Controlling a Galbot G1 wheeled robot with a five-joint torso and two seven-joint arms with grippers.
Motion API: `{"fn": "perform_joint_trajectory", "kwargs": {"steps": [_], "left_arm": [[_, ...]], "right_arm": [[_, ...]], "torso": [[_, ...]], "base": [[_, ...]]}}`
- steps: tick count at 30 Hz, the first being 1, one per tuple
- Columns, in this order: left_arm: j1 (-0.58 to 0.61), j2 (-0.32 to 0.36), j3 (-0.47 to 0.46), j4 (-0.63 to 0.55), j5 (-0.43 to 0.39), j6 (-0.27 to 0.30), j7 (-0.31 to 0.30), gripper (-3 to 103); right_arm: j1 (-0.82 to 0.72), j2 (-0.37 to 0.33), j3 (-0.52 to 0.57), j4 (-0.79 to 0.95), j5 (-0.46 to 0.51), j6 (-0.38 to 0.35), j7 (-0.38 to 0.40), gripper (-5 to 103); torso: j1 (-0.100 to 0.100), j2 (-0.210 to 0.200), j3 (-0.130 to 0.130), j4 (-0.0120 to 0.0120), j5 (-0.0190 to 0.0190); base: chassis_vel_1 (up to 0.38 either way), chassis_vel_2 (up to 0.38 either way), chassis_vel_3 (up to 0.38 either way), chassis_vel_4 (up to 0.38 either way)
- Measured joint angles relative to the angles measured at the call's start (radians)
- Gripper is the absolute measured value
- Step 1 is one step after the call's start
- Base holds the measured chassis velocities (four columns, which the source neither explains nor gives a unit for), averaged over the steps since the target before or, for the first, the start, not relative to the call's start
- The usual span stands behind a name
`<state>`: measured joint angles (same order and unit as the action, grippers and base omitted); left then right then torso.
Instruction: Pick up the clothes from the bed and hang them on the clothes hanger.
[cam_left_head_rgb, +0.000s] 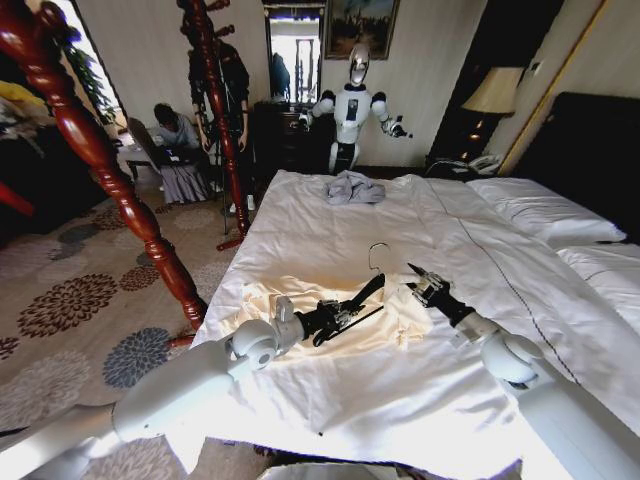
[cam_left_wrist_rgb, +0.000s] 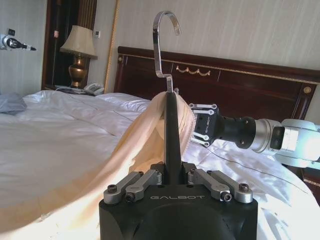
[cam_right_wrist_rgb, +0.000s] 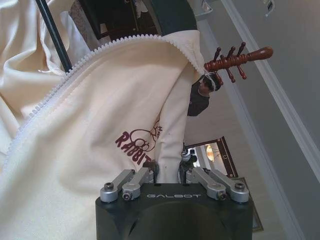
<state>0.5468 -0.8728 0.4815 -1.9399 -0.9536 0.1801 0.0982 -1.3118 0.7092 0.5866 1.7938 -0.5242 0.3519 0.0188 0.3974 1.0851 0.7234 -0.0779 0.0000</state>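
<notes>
My left gripper (cam_left_wrist_rgb: 172, 175) clamps slim black hanger (cam_left_wrist_rgb: 172, 130) upright; pale cream sweatshirt (cam_left_wrist_rgb: 145, 135) draped over it. My right gripper (cam_right_wrist_rgb: 169, 172) pinches sweatshirt edge beside, above white bed (cam_left_head_rgb: 450, 250).

You have one pale cream zipped sweatshirt (cam_left_head_rgb: 300, 300), one slim black hanger with silver hook (cam_left_head_rgb: 365, 290), one crumpled grey garment (cam_left_head_rgb: 355, 187) at twelve o'clock, two white pillows (cam_left_head_rgb: 540, 210), and two grippers.

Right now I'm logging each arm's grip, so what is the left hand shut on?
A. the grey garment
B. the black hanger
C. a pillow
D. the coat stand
B: in the left wrist view the left hand clamps the black hanger, with the cream sweatshirt draped over it.
</notes>
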Motion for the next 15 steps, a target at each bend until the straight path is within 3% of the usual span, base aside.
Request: {"fn": "perform_joint_trajectory", "kwargs": {"steps": [3, 10, 12, 14, 15], "left_arm": [[0.000, 0.007, 0.001, 0.006, 0.013, 0.000, 0.006, 16], [0.011, 0.024, -0.013, -0.014, 0.016, 0.008, -0.039, 14], [0.010, 0.046, -0.029, -0.034, 0.016, 0.011, -0.064, 28], [0.010, 0.054, -0.033, -0.041, 0.016, 0.012, -0.069, 28], [0.014, 0.067, -0.049, -0.052, 0.017, 0.014, -0.076, 34]], "right_arm": [[-0.003, 0.004, -0.002, 0.000, 0.003, 0.002, 0.006, 19], [-0.007, 0.016, -0.010, 0.000, -0.004, 0.003, 0.021, 19], [-0.005, 0.022, -0.016, -0.004, -0.007, 0.001, 0.028, 18], [-0.003, 0.025, -0.018, -0.005, -0.007, 0.001, 0.029, 18], [0.000, 0.028, -0.019, -0.007, -0.007, 0.001, 0.032, 18]], "torso": [[0.000, 0.000, 0.000, 0.0001, 0.0000], [0.000, 0.000, 0.000, 0.0000, 0.0000], [0.000, 0.000, 0.000, 0.0000, -0.0001], [0.000, 0.000, 0.000, 0.0000, 0.0000], [0.000, 0.000, 0.000, 0.0000, 0.0000]], "base": [[0.000, 0.000, 0.000, 0.000], [0.000, 0.000, 0.000, 0.000], [0.000, 0.000, 0.000, 0.000], [0.000, 0.000, 0.000, 0.000], [0.000, 0.000, 0.000, 0.000]]}}
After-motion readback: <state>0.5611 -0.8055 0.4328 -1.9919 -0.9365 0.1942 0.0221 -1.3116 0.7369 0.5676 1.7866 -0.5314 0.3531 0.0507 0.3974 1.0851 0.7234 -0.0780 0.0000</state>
